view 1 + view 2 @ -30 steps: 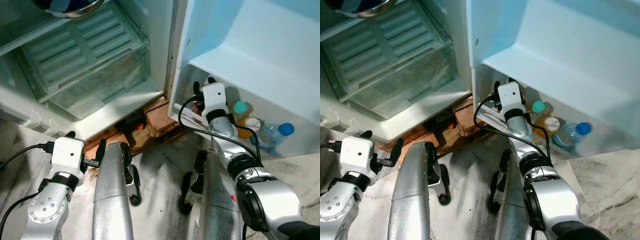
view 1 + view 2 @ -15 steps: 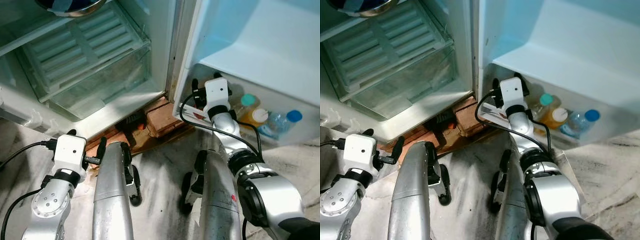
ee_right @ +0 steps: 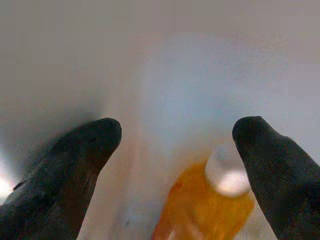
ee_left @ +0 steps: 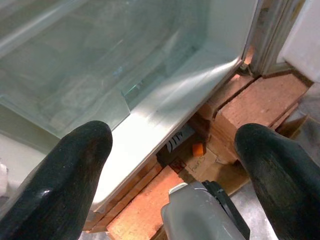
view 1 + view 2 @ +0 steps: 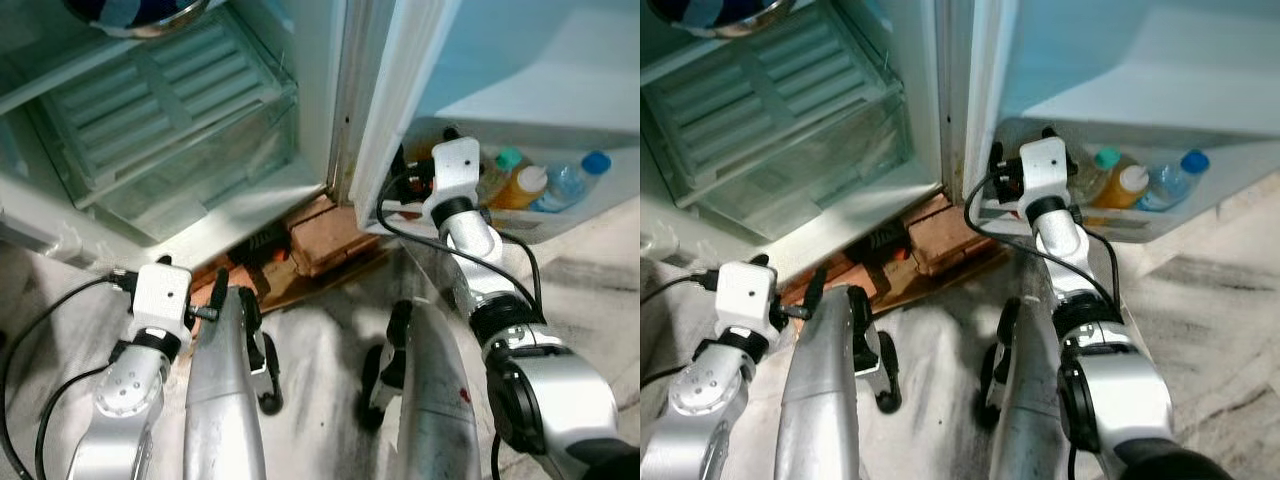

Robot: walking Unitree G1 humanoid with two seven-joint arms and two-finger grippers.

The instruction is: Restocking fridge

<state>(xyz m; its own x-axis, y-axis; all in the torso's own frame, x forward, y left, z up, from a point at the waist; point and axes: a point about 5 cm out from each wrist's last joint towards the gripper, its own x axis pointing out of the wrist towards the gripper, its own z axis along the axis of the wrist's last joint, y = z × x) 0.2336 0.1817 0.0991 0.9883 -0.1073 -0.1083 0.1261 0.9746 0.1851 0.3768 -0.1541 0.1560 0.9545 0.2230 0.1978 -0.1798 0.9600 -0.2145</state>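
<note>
The fridge stands open, its door [image 5: 420,60] swung out on the right. The door's bottom shelf [image 5: 560,215] holds an orange juice bottle [image 5: 520,188] with a white cap, a teal-capped bottle [image 5: 505,160] and a blue-capped water bottle [image 5: 575,180]. My right gripper [image 5: 415,178] is at the hinge end of that shelf, open. Its wrist view shows the orange bottle [image 3: 210,205] ahead between the spread fingers [image 3: 85,150]. My left gripper [image 4: 172,140] is open and low in front of the fridge's base, holding nothing.
A clear crisper drawer [image 5: 170,130] fills the fridge's bottom, with a metal bowl [image 5: 135,10] on the shelf above. The fridge rests on red bricks [image 5: 325,235] and cardboard. The floor is grey marble [image 5: 320,340].
The door has swung farther away, wider open, and my right gripper went with its bottom shelf. The left gripper has crept slightly toward the fridge base.
</note>
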